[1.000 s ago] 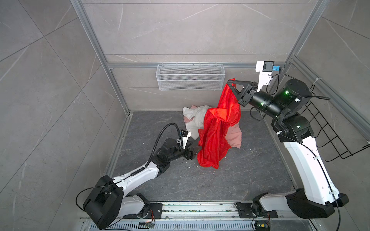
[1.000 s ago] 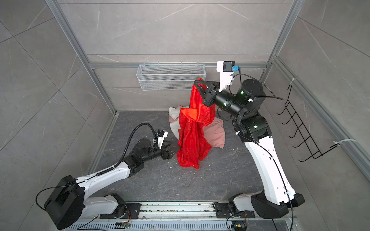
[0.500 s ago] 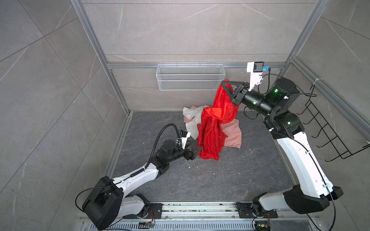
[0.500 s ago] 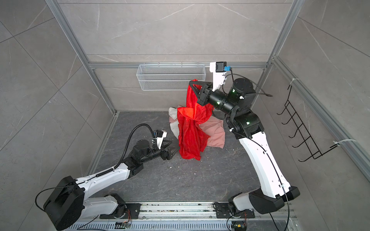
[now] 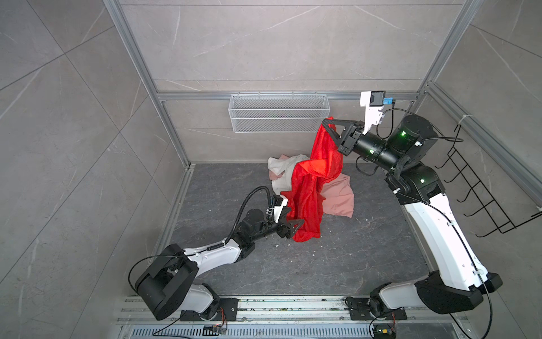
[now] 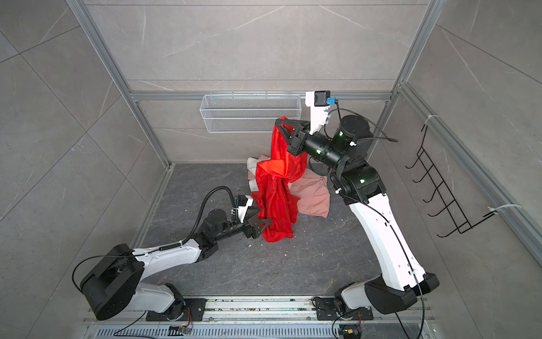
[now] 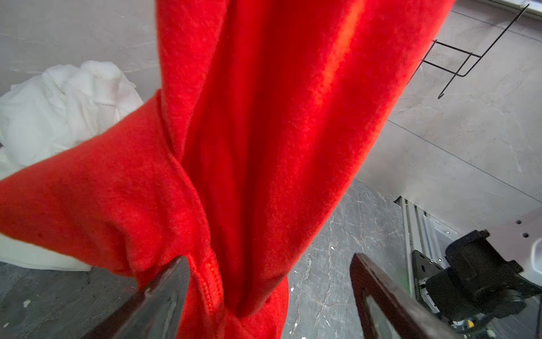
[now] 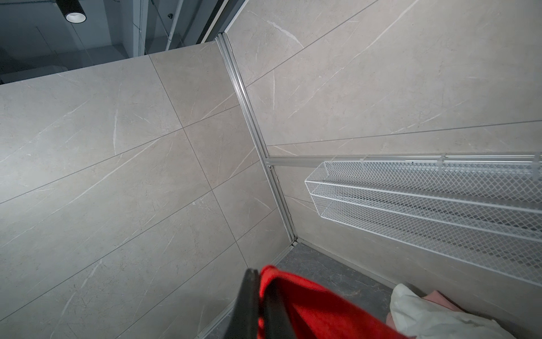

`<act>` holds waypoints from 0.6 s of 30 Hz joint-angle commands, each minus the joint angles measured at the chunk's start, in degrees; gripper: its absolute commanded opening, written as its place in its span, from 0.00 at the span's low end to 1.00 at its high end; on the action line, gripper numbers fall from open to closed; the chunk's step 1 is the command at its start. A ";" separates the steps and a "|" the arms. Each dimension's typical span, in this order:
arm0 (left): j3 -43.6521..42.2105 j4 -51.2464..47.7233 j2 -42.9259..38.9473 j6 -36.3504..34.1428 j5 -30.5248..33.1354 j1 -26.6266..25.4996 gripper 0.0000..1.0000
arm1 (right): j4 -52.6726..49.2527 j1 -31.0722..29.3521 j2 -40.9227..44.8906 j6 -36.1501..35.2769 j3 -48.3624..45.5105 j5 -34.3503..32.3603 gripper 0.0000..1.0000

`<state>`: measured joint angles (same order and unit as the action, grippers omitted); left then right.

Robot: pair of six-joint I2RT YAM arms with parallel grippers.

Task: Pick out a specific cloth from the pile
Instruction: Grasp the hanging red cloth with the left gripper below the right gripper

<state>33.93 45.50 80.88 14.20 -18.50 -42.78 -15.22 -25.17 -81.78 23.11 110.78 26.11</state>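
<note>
Above the pile (image 5: 337, 199), right fingers (image 5: 327, 122) pinch the cloth (image 5: 311, 187) aloft. Left fingers (image 5: 295, 223) gape wide; next, lift its tail clear.

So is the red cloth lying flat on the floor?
No, the right fingers hold the cloth up by its top end.

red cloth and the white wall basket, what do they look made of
red cloth: soft fabric, it hangs in limp folds; slight sheen from above, fuzzy nap close up, so maybe fleece or velvet. white wall basket: white-coated metal mesh, judging by the rigid diamond lattice.
</note>
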 commanded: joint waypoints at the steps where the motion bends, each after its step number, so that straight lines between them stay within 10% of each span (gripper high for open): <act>1: 0.57 6.95 1.73 -3.65 2.87 -0.05 0.89 | 3.09 -0.47 0.04 -0.44 0.81 -0.53 0.00; 18: 2.45 10.77 8.49 -4.72 4.62 -0.16 0.90 | 2.48 -0.80 -0.49 -0.79 1.78 -0.44 0.00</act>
<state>33.93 52.77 87.05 11.55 -11.99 -42.78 -15.29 -25.50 -82.17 23.07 110.80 25.91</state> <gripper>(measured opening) 0.896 0.064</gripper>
